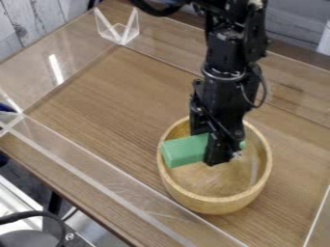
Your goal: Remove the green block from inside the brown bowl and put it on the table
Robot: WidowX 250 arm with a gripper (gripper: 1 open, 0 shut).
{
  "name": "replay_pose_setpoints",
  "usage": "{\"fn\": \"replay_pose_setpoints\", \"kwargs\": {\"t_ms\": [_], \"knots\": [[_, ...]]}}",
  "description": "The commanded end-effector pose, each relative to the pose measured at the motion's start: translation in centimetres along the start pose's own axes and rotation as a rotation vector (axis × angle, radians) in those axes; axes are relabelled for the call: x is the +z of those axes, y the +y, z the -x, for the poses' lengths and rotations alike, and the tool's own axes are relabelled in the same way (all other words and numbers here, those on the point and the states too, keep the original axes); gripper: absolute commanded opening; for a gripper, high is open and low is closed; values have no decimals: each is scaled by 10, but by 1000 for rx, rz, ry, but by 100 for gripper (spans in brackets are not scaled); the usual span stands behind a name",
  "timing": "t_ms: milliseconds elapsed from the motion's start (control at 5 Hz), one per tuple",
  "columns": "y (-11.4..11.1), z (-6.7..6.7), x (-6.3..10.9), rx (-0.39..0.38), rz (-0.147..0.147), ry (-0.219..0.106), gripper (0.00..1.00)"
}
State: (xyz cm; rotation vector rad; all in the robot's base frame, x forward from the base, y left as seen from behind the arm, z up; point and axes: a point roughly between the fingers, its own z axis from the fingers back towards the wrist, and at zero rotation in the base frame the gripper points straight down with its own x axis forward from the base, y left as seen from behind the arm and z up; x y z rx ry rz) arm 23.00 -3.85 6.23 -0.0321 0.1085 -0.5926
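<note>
A green block (187,150), a flat rectangular bar with a matte, solid-colored finish, is gripped at one end by a black robot gripper (209,135) over the left part of a brown bowl in the camera view. The gripper's jaws are closed on the block, which is tilted, its free end pointing toward the bowl's left rim in the picture. Whether the block touches that rim cannot be told from this angle.

The round bowl (217,205), light brown and wooden, has a thick rim and a smooth tan interior, much of it visible below and to the right of the block. It sits on a wood-grain table (110,108) marked with fine streaks.

Above the bowl, the dark arm (234,58) reaches down from the top of the picture, its angular joints strung with looping black cables. Low, clear acrylic walls (93,176) edge the tabletop, and a transparent angular piece (118,25) stands near the far left corner. A black cable (39,216) curves at the lower left.
</note>
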Motion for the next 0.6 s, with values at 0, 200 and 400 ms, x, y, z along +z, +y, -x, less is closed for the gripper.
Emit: {"fn": "replay_pose_setpoints", "kwargs": {"t_ms": [0,200,400], "knots": [[7,-6,23,3,6,-70,0],[9,-4,29,1,45,-77,0],[1,-10,21,4,65,-78,0]]}}
